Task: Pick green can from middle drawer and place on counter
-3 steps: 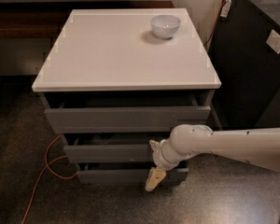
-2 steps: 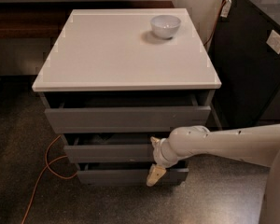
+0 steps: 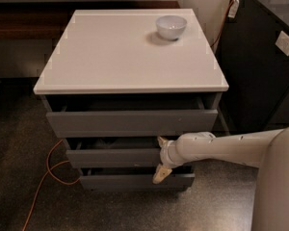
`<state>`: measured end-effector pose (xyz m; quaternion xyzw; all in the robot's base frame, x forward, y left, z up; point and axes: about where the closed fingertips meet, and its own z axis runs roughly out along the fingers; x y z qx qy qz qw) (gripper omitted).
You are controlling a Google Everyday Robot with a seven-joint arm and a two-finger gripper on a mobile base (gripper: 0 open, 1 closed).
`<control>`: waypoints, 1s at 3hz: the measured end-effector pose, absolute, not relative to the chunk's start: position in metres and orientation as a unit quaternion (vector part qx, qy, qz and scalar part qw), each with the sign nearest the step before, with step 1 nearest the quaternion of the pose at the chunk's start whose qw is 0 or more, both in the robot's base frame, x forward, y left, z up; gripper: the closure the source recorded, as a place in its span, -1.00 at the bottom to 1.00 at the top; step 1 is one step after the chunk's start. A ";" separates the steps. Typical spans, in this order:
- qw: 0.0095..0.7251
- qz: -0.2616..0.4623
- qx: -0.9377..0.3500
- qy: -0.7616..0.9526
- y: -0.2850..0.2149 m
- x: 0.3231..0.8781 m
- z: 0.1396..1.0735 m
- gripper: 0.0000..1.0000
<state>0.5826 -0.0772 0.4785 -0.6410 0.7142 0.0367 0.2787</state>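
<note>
The white counter tops a grey cabinet with three drawers. The middle drawer is pulled out a little; its inside is dark and the green can is hidden. My gripper is at the right end of the middle drawer's front panel. It is open, with one cream finger above the panel's top edge and the other hanging below it, over the bottom drawer. It holds nothing.
A white bowl stands at the counter's back right. The top drawer and bottom drawer also stick out a little. A black cabinet stands close on the right. An orange cable lies on the floor at left.
My gripper has lowered slightly at the drawer front's right end. More of my arm's body shows at the lower right. The drawers have not moved.
</note>
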 end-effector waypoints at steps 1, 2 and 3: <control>0.288 0.044 -0.633 0.717 -0.080 0.608 0.460 -1.00; 0.288 0.047 -0.627 0.722 -0.081 0.623 0.443 -0.98; 0.277 0.051 -0.623 0.730 -0.081 0.630 0.432 -0.55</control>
